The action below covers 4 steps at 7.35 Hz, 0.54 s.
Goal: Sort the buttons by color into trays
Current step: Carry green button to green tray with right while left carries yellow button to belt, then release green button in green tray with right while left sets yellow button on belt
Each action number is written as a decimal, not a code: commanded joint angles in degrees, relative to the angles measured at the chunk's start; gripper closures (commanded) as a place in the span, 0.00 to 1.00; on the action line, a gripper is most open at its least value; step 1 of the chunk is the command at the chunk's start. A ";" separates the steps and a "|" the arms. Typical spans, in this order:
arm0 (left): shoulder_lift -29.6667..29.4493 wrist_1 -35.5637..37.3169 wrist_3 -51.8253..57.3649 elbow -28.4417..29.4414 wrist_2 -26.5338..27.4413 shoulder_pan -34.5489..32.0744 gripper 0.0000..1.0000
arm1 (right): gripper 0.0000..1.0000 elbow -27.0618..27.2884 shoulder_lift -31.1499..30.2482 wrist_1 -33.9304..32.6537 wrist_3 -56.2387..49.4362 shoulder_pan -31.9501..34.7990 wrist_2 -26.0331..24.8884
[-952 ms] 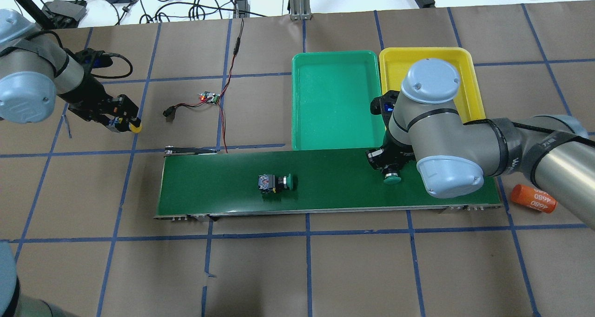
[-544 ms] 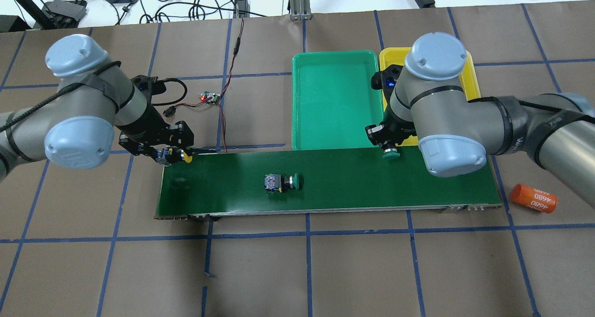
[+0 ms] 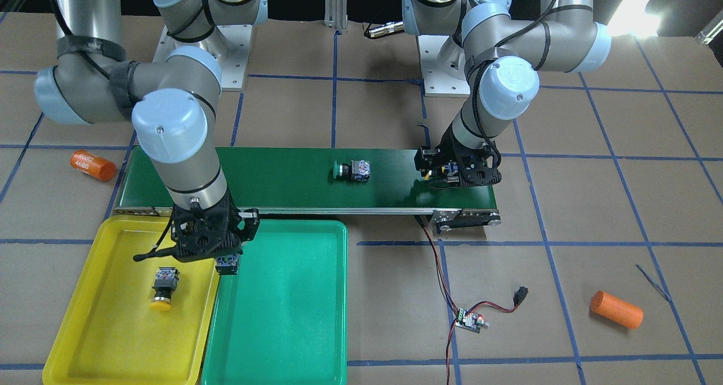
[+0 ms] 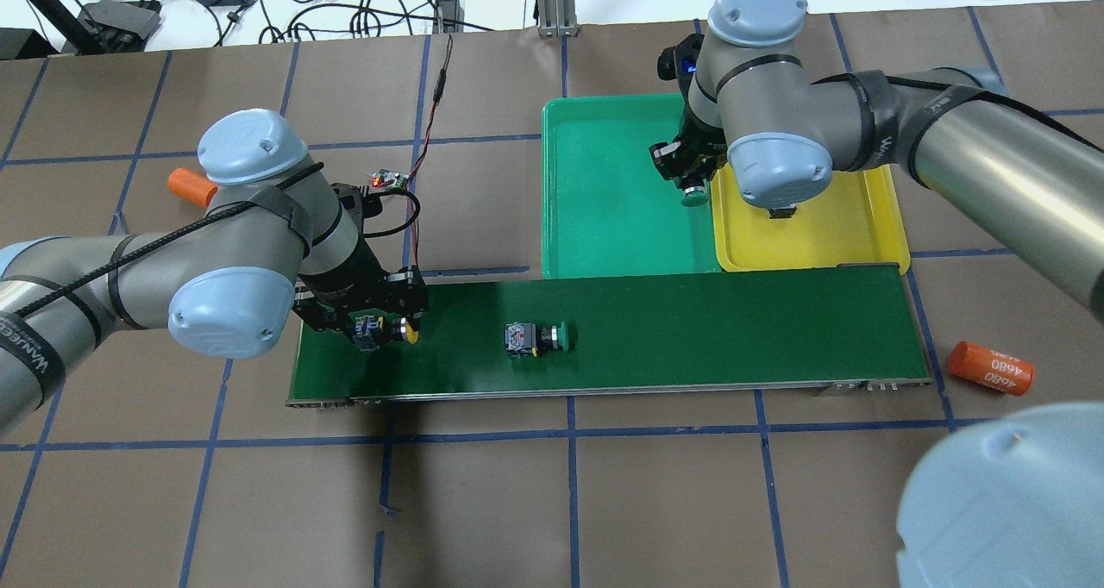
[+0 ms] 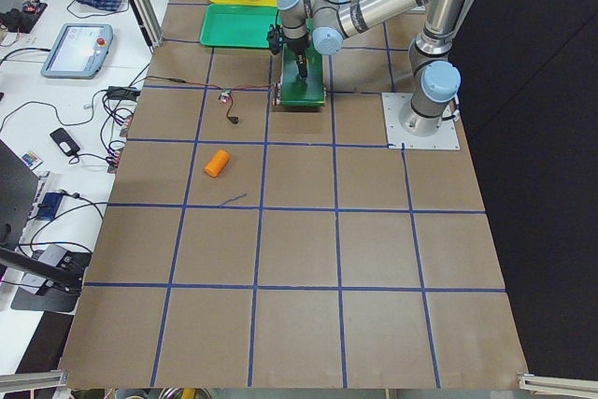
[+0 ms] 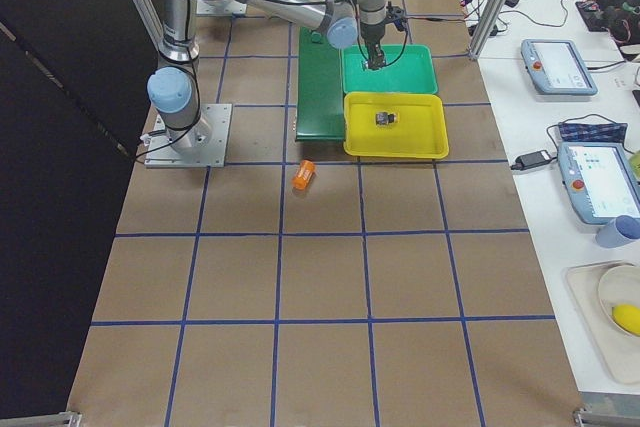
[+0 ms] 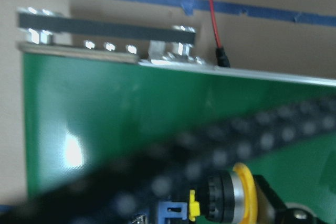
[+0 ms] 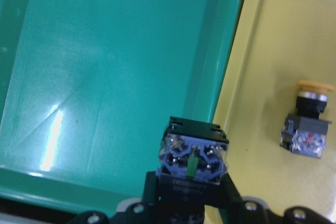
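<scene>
Right fingers clamp 1 green button; left fingers clamp 1 yellow button.

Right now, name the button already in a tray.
The yellow-capped button in the yellow tray; another lies on the belt; left hand and right hand hold two.

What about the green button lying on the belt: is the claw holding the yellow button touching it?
Apart. The overhead view shows bare belt between the loose green button and the left claw.
</scene>
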 commanded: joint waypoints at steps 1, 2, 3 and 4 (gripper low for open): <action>1.58 0.14 -0.28 0.83 -0.39 0.10 0.00 | 0.34 -0.65 3.99 -1.11 -0.01 -0.35 0.06; 2.38 -0.04 0.33 1.01 0.22 0.45 0.00 | 0.29 -0.47 3.38 -0.51 0.00 -0.35 -0.12; 1.69 -0.04 1.21 3.97 0.31 2.89 0.00 | 0.28 -0.55 3.03 -0.15 0.00 -0.70 -0.21; -0.40 -0.99 9.92 8.61 0.31 8.14 0.00 | 0.26 -0.29 1.28 1.07 -0.09 -0.70 -0.29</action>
